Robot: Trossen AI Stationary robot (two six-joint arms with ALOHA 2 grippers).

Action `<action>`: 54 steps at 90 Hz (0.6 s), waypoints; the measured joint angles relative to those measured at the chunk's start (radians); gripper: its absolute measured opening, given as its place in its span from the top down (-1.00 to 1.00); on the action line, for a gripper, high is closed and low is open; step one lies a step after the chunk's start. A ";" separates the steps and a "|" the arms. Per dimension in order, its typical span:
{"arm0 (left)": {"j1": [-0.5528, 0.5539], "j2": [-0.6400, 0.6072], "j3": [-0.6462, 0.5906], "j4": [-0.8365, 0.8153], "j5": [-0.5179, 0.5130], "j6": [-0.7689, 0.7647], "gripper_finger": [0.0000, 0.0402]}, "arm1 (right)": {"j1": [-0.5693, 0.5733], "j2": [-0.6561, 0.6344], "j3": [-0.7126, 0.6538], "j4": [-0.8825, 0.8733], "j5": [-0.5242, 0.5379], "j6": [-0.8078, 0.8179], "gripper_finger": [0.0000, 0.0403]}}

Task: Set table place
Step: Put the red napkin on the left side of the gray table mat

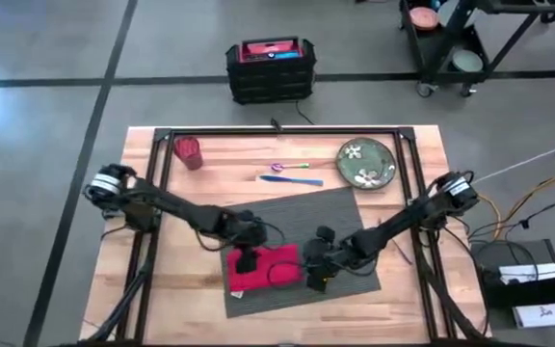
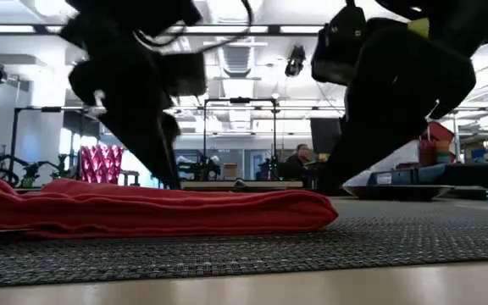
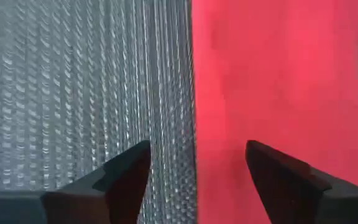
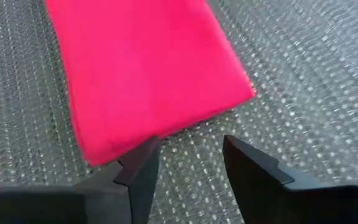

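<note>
while the dark grey placemat [image 1: 302, 231] is lying at the table's six o'clock, left gripper [image 1: 249, 258] and right gripper [image 1: 314, 262] are hovering spread over the red napkin's [image 1: 263, 269] twelve and three o'clock edges.

In the low view both arms are cut off at the top edge. The napkin [image 1: 263, 269] is partly hidden under the left gripper [image 1: 247, 260], and the placemat [image 1: 330, 217] under the napkin.
</note>
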 joint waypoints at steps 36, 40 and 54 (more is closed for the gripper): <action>0.003 0.044 0.068 -0.004 0.113 0.010 0.17 | -0.004 0.044 -0.025 0.021 0.077 0.010 0.17; 0.001 0.032 0.070 0.007 0.125 0.009 0.20 | -0.004 0.045 -0.032 0.014 0.076 0.017 0.18; -0.011 0.043 0.069 0.012 0.127 0.009 0.27 | -0.006 0.065 -0.039 0.020 0.077 0.052 0.21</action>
